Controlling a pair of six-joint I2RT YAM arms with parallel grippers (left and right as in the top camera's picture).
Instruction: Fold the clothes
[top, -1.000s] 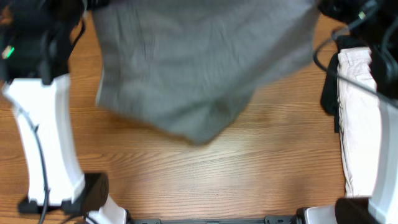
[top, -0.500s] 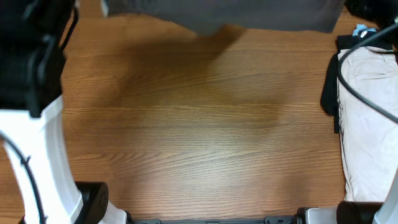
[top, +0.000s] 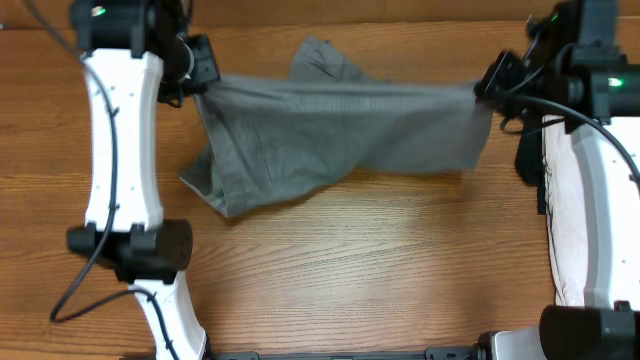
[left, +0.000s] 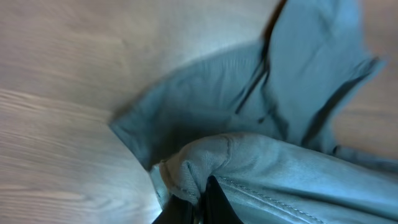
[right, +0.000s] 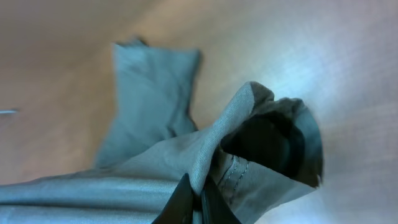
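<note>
The clothes, grey twill shorts (top: 340, 135), hang stretched between my two grippers over the far half of the table, their lower part sagging onto the wood at the left. My left gripper (top: 200, 82) is shut on the left end of the stitched top edge (left: 211, 163); its dark fingertips (left: 217, 202) pinch the bunched cloth. At the other end my right gripper (top: 483, 88) is shut on the right corner (right: 249, 118), and its fingertips (right: 186, 199) clamp a fold of fabric. One leg (right: 149, 87) trails down to the table.
Wooden table (top: 380, 270). A pale cream garment (top: 585, 200) lies along the right edge, under the right arm. The white left arm (top: 120, 150) stands along the left side; both arm bases sit at the front corners.
The shorts filled the upper view, then rose almost out of frame; now they are low again and stretched flat between the grippers at the far side. Both arms have come down.
</note>
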